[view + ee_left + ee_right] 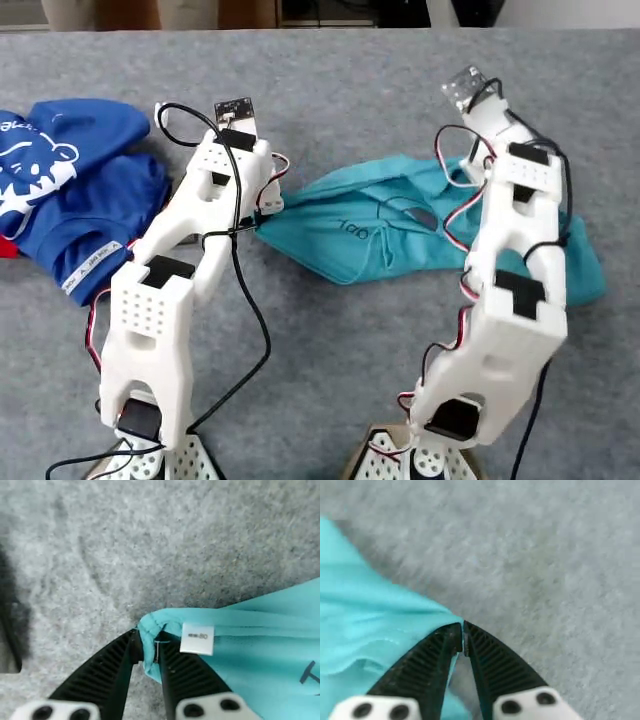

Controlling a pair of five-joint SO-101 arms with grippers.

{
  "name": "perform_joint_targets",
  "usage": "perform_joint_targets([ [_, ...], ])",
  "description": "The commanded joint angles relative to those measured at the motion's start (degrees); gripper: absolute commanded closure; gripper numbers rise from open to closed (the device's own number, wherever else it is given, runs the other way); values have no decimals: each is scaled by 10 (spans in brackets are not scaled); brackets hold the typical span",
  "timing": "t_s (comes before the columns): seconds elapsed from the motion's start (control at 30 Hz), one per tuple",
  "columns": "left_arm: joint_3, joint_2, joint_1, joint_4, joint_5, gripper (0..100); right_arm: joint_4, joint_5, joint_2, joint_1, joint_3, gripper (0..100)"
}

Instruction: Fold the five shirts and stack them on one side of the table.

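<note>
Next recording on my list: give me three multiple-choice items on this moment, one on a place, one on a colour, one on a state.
1. Where does the dark blue cotton shirt with the white bear print lie in the high view?
A) by the left edge of the grey felt table
B) between the arms
C) draped over an arm

2. What colour is the crumpled cotton shirt between the two arms?
A) red
B) teal
C) white

3. What is the state of the left tool?
A) open over bare felt
B) shut on a corner of the crumpled shirt
C) shut on the blue shirt

Answers:
1. A, it lies at the left edge, outside the left arm.
2. B, it is teal in all three views.
3. B, the left wrist view shows the corner pinched beside a white tag.
</note>
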Motion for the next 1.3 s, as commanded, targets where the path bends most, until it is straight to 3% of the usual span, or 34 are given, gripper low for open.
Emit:
perform_joint_targets([
  [0.0,13,-1,-11,13,-4,982,-62,5,62,14,-108,996],
  [0.1,13,-1,-11,13,-4,982,-93,4,138,18,-202,993],
  [0.17,13,-1,-11,13,-4,982,-62,-2,168,24,-269,974],
  [0.27,13,-1,-11,13,-4,982,98,-58,172,28,-368,838],
  [0.33,13,-1,-11,13,-4,982,203,-82,169,38,-448,801],
  [0.5,7,-1,5,34,-75,982,520,37,170,80,-611,800],
  [0.57,11,-2,10,37,-96,982,596,99,180,100,-625,800],
  [0.67,13,-3,11,38,-98,982,663,135,193,128,-622,796],
  [0.93,-17,-6,23,98,-101,982,671,130,187,240,-492,795],
  [1.17,-31,-6,68,135,-122,982,605,147,182,260,-284,805],
  [1.27,-26,-6,73,162,-163,982,602,149,182,280,-258,917],
])
